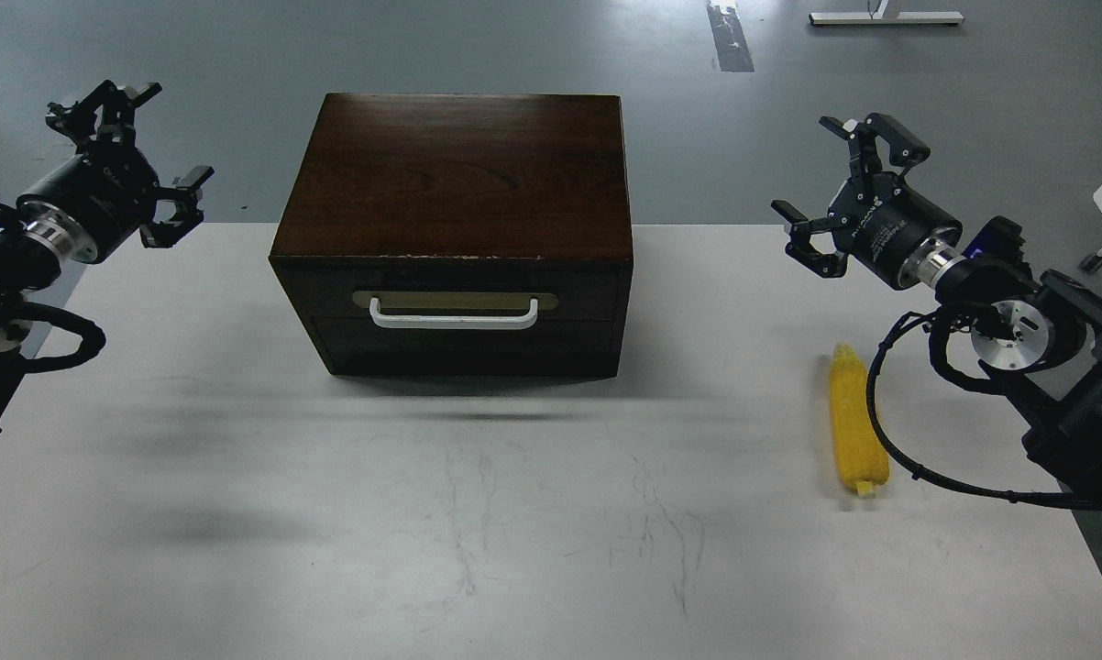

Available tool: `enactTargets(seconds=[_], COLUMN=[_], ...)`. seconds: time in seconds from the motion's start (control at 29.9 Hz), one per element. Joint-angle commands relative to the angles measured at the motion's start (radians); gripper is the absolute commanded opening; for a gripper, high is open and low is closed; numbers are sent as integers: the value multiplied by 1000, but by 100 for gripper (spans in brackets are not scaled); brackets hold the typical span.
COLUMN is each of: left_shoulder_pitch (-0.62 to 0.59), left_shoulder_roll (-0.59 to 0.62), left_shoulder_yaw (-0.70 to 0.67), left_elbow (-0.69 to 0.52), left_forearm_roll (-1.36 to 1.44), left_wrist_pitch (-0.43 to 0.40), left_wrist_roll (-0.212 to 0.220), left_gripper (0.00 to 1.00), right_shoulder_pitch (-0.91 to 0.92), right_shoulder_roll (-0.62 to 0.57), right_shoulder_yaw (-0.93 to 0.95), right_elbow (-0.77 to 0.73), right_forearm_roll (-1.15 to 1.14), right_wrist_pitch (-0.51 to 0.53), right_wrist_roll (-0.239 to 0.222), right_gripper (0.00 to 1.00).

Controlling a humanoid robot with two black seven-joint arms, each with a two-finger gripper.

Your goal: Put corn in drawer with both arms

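A yellow ear of corn (854, 421) lies lengthwise on the white table at the right, pale stub end toward me. The dark brown cabinet (455, 174) stands at the table's middle back. Its drawer (453, 302) is closed, with a white bar handle (454, 316) on a brass-coloured plate. My right gripper (837, 188) hovers open and empty above and behind the corn, well apart from it. My left gripper (138, 156) is raised at the far left, open and empty, to the left of the cabinet.
The white table (478, 513) spreads out in front of the cabinet, scuffed with faint marks. A black cable (890, 440) from my right arm loops close beside the corn. Grey floor lies beyond the table's back edge.
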Motion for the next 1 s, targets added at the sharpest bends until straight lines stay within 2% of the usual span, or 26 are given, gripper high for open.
enactTargets(seconds=[0.0, 0.2, 0.37, 0.8, 0.9, 0.97], left_shoulder_pitch=[84, 85, 85, 86, 91, 89], left_shoulder_roll=[238, 238, 235, 232, 235, 242], left_shoulder_yaw=[41, 40, 40, 41, 44, 46], left_elbow=[-343, -339, -310, -307, -310, -313], left_forearm_roll=[-30, -29, -29, -23, -8, 47], left_wrist_pitch=[57, 56, 22, 22, 19, 1], left_wrist_roll=[112, 112, 112, 104, 57, -29], left_gripper=[98, 98, 98, 98, 98, 98], right_shoulder_pitch=[3, 3, 3, 3, 3, 3], right_shoulder_roll=[-29, -30, -30, -30, -30, -30], right_shoulder_yaw=[-5, -6, -6, -6, -6, -6], right_elbow=[9, 9, 9, 8, 8, 8], right_forearm_roll=[-7, -8, -8, -8, -8, -8], right_wrist_pitch=[-2, -2, -2, -2, -2, -2], right_wrist_roll=[11, 11, 11, 11, 11, 11], right_gripper=[100, 100, 100, 100, 100, 100])
